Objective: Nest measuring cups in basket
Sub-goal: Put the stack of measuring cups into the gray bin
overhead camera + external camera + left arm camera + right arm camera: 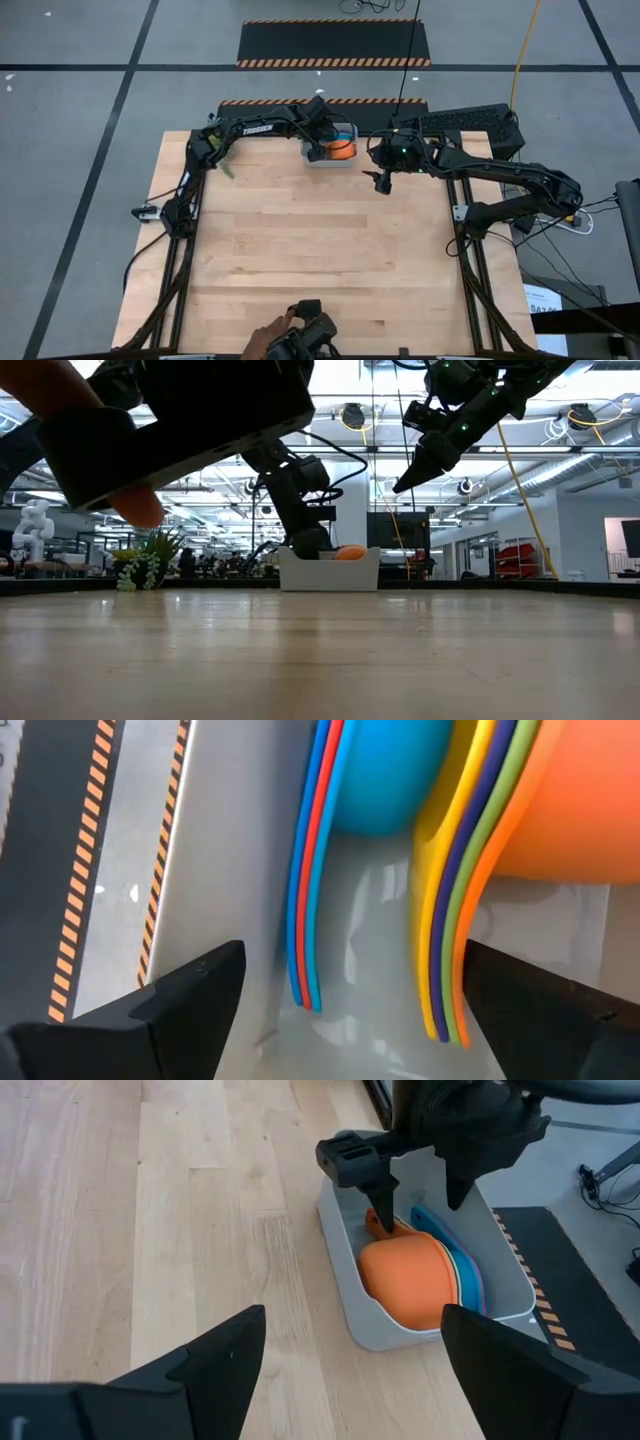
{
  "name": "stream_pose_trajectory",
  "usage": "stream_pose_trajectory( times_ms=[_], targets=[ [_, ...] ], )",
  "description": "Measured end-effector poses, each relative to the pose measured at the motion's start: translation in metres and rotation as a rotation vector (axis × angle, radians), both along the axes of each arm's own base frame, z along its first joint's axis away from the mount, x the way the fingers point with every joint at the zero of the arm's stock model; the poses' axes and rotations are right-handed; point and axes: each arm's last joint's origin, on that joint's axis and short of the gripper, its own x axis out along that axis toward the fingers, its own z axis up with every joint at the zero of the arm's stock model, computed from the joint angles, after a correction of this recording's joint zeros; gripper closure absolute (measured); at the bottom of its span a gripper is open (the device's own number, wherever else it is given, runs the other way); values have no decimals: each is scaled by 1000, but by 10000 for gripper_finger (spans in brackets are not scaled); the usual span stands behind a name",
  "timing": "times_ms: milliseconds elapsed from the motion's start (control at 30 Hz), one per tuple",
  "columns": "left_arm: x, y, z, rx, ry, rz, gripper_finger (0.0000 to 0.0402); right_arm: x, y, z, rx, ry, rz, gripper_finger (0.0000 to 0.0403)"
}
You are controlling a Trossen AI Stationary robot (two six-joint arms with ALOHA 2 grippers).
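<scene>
The pale basket stands at the table's far edge. In it lie the nested measuring cups, on their sides, with the orange cup outermost. In the left wrist view their handles form two bunches: blue, red and light blue, and yellow, navy, green and orange. My left gripper is open and reaches down into the basket, one finger on each side of the handles, touching none that I can see. My right gripper is open and hangs in the air to the right of the basket.
A small green plant stands left of the basket near the far edge. At the table's near edge a person's hand holds a dark object. The wooden tabletop stretches between the basket and the hand.
</scene>
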Motion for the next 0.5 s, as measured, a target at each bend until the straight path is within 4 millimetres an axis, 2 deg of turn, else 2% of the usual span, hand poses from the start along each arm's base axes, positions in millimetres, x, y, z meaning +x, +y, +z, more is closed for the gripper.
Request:
stream_pose_trajectory(
  times_ms=[300,500],
  targets=[
    [0,0,0,3,8,-14,7,0,0,0,0,0,0,106],
    [-4,-2,-2,-16,47,-26,5,0,0,0,0,0,0,106]
  ],
)
